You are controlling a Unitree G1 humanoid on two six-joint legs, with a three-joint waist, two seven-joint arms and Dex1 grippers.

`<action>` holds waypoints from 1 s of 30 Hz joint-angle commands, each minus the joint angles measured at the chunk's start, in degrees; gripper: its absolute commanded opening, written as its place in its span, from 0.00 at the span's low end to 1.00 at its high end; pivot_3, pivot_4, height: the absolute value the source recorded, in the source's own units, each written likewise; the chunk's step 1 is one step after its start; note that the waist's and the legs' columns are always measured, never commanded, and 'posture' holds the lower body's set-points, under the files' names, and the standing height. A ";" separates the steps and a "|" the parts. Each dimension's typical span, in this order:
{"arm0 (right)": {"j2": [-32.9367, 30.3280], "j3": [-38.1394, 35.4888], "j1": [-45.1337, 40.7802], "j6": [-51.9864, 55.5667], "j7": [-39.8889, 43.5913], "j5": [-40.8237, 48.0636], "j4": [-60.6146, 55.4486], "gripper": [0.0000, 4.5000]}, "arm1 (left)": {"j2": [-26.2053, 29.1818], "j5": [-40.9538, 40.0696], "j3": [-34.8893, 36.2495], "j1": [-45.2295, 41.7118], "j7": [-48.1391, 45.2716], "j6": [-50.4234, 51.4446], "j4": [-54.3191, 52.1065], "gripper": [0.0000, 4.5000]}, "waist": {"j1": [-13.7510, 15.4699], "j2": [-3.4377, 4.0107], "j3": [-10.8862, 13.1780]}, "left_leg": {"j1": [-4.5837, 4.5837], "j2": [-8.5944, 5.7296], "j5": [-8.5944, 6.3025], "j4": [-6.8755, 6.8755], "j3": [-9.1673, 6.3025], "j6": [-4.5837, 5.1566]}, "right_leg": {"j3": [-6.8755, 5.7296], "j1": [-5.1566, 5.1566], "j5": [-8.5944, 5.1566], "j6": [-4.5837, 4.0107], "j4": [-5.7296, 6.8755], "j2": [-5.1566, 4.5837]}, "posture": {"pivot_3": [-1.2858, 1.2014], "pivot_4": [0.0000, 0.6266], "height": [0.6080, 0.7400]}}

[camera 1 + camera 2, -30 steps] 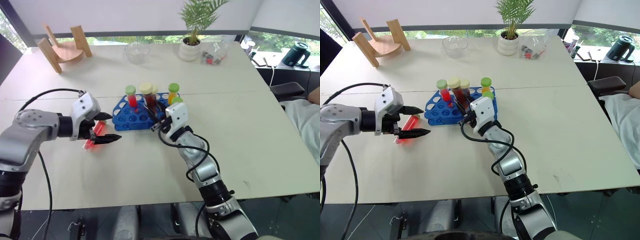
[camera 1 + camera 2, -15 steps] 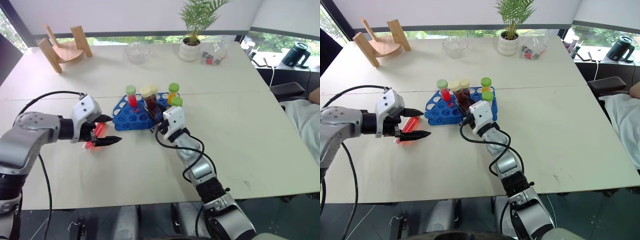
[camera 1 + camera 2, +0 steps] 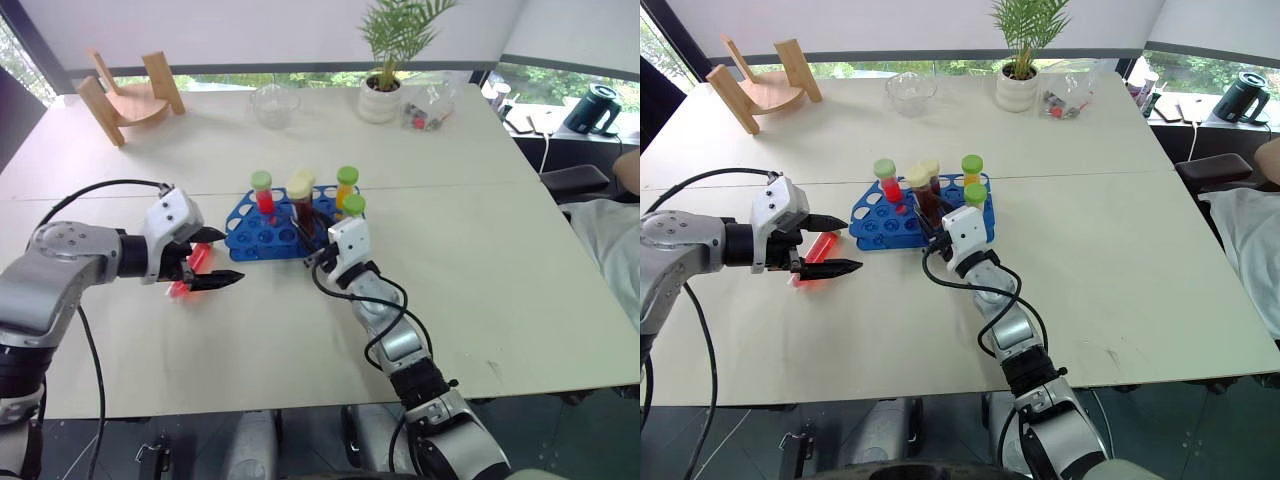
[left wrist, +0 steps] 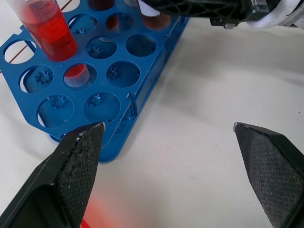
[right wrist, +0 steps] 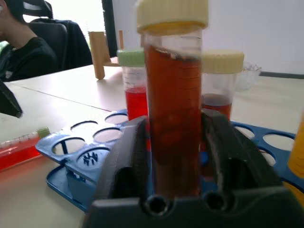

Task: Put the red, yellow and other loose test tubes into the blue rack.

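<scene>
- Lowered since the earlier frame, the brown tube (image 5: 173, 109) is not yet down in the blue rack (image 3: 262, 236); right gripper (image 5: 175, 142) jaws loosening.
- Left gripper (image 3: 205, 257) spread wide over the loose red tube (image 3: 190, 270): remaining.

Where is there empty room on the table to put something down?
The white table is bare right of the bright blue plastic rack, and along the near edge. It is crowded by the rack, where the right gripper meets the maroon tube and the left gripper hovers over a red tube.
</scene>
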 commanded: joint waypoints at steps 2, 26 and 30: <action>0.16 -0.01 0.34 -0.50 0.14 0.05 -5.57 0.82 | 0.21 -0.43 1.34 -0.90 -0.25 -0.20 0.06 1.00 | -0.01 0.00 0.00 | 0.00 0.00 0.00 -0.01 0.00 0.00 | 0.00 -0.02 0.00 0.00 0.01 0.00 | 0.52 0.24 1.00; -40.02 -6.18 -4.47 58.48 36.34 46.58 -53.64 0.82 | -1.54 11.20 -18.08 -32.95 3.79 32.73 33.89 1.00 | 0.48 -0.06 0.01 | -0.02 -0.06 0.00 0.09 -0.12 0.03 | -0.10 0.03 -0.04 0.01 0.10 0.04 | 0.52 0.24 1.00; -39.86 -3.44 -3.85 56.64 37.90 45.40 -52.75 0.82 | -3.01 13.45 -26.74 -39.23 0.48 36.45 39.39 1.00 | -0.22 -0.14 0.06 | -0.12 -0.06 -0.02 0.07 -0.13 0.06 | -0.08 -0.08 -0.08 0.04 0.09 0.05 | 0.52 0.24 1.00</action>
